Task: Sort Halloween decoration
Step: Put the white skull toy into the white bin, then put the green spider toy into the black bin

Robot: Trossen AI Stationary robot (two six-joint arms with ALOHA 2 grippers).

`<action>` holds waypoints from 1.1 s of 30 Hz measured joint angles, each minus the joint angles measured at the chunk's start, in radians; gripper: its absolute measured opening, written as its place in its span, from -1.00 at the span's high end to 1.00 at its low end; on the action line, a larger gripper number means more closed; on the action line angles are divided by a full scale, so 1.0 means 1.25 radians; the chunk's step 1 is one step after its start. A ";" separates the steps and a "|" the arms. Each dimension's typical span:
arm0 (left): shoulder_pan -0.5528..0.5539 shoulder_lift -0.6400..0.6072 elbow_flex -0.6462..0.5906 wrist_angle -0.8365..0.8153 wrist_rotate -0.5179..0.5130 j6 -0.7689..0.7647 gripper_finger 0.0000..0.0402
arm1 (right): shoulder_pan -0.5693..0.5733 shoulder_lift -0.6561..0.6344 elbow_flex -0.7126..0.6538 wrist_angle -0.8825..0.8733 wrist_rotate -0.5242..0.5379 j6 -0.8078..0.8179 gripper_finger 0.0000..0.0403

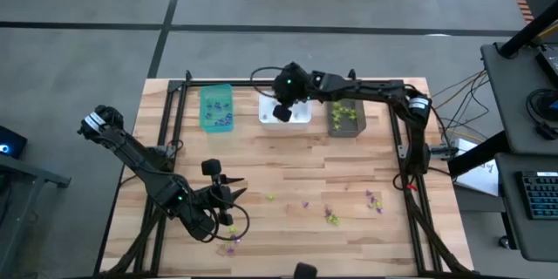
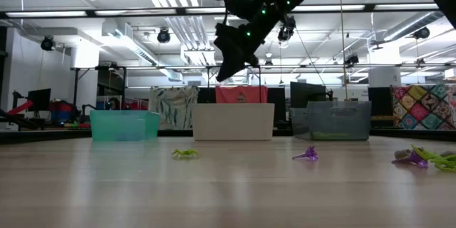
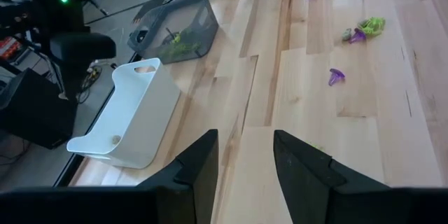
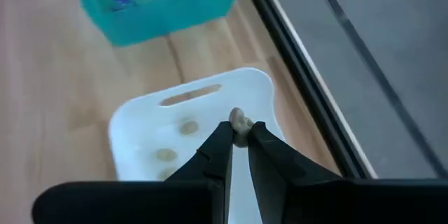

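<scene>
My right gripper [image 4: 240, 134] hangs over the white bin [image 4: 140, 147] at the table's far side, shut on a tiny pale greyish trinket [image 4: 240, 122]. Two or three pale trinkets [image 4: 186, 127] lie on that bin's floor. The teal bin [image 1: 217, 107] holds purple trinkets and the dark bin [image 1: 346, 118] holds lime-green ones. Loose purple and green trinkets [image 1: 331, 218] lie on the near half of the table. My left gripper [image 3: 245, 157] stands open above the near left of the table, nothing between its fingers. My right gripper pinches the pale trinket between its two fingertips [image 4: 225, 134]; a rounded bit of the trinket [image 4: 238, 117] sticks out past them. The fingers slant downward toward the table's left and far side. The trinket is lifted clear, above the white bin.
The three bins stand in a row along the far edge: teal [image 2: 125, 125], white [image 2: 234, 121], dark [image 2: 331, 121]. A green trinket [image 2: 185, 154] and a purple one [image 2: 308, 154] lie mid-table, with more [image 2: 420, 158] at the right. A black frame borders the table.
</scene>
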 joint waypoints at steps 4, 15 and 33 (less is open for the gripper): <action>0.000 0.000 0.000 0.000 0.000 0.000 0.40 | -0.020 0.000 -0.010 -0.003 -0.070 0.033 0.83; 0.000 0.000 0.000 0.000 0.000 0.000 0.40 | -0.020 0.000 -0.011 0.000 -0.092 0.099 0.58; 0.000 0.000 0.002 0.002 0.036 -0.032 0.40 | 0.021 -0.056 -0.011 -0.017 -0.096 0.113 0.28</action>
